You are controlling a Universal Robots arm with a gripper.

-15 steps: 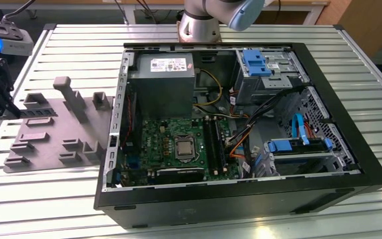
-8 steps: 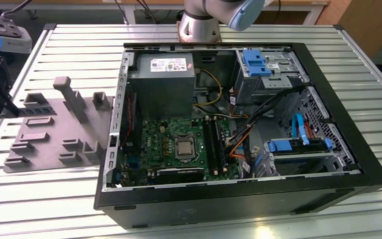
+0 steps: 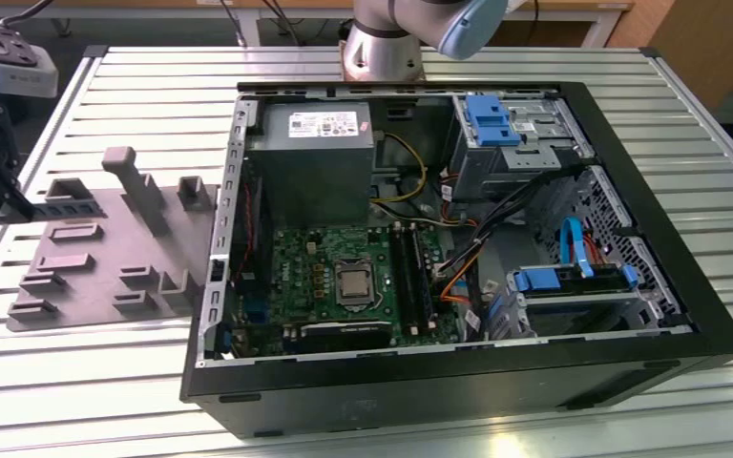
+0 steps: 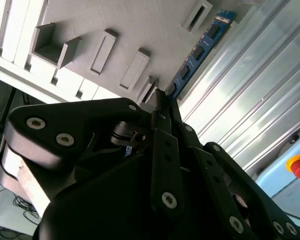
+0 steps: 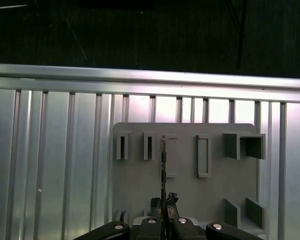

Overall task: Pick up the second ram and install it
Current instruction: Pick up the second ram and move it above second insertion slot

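As far as we can tell, the black fingers [image 4: 164,137] of the gripper [image 4: 160,99] are pinched narrow on one end of the second ram [image 4: 197,50], a slim blue-green circuit-board stick. It's above the grey plastic holder plate [image 3: 87,277], which in the exterior view sits at nine o'clock from the open black computer case [image 3: 469,391]. We'd reckon it's light, stiff and fragile: hold the edges, not the chips.

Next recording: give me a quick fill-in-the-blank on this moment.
The end effector is ____ on the slim bluish-green memory stick.
The grey plastic holder plate lies to the exterior view's ____ of the open black computer case.
The case's motherboard is coloured ____.
Missing words: shut; left; green.
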